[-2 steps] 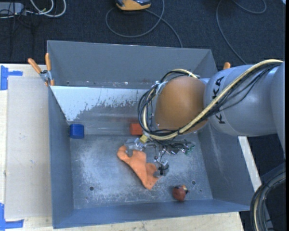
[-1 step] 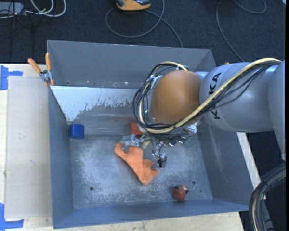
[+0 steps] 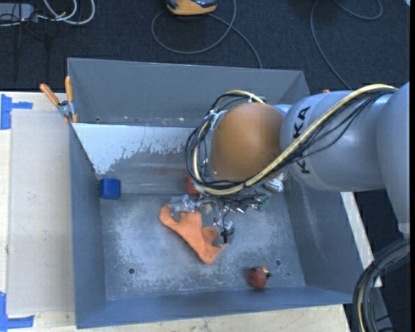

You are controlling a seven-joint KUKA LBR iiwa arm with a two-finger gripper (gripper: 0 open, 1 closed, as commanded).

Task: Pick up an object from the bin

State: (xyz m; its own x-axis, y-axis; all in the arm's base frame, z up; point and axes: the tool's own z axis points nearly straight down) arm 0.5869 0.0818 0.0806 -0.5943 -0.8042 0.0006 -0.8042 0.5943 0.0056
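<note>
A single camera looks down on me from above, tipped somewhat to one side. It faces into the grey bin, which lies across the middle of its picture with all four walls in view: the far wall at the top, the near rim along the bottom. It sits high enough that a band of dark floor shows beyond the far wall. My arm enters from the right edge, and my orange wrist cover hangs between the lens and the bin's bottom, covering part of it.

Arm from the right, orange-capped wrist above the low gripper.
</note>
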